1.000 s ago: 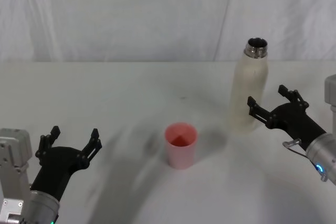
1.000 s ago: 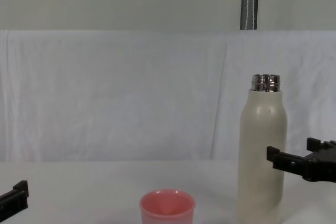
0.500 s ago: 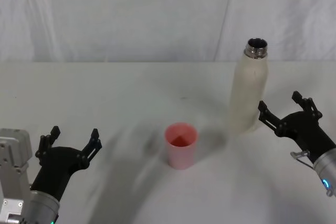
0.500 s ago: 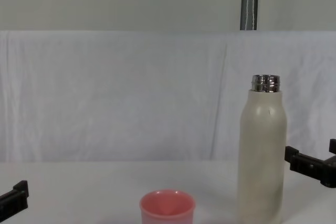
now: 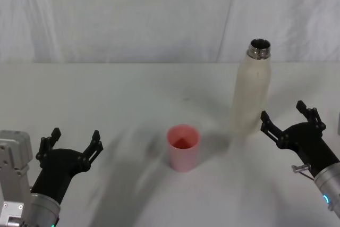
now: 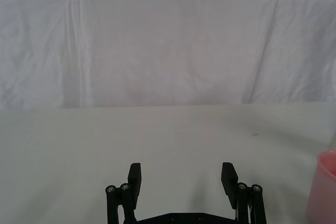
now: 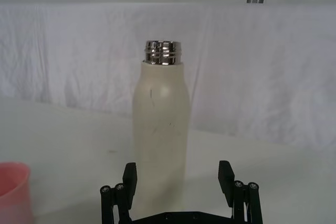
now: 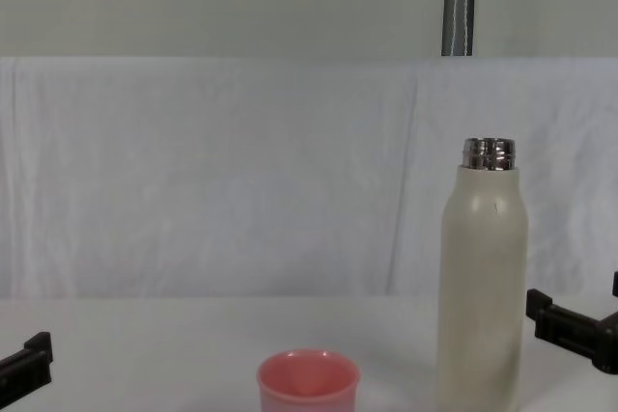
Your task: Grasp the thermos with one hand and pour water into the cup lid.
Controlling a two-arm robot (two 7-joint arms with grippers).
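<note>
Beside thermos (image 5: 249, 93) — right gripper (image 5: 287, 119) wide, seemingly apart | left gripper (image 5: 74, 143) wide

Your left gripper (image 5: 73, 141) and right gripper (image 5: 287, 118) are matte black, each with two slim linkage fingers (image 7: 129, 174) pinned by small silver screws. Behind the claws sit silver-grey wrist cuffs with small glowing indicator lights.

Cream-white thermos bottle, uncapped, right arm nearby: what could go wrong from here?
1. The tall cream-white thermos bottle stands upright with an open steel neck; a nudge from the open right gripper beside it could tip it.
2. The small pink cup lid is light and narrow, so pouring may miss or topple it.
</note>
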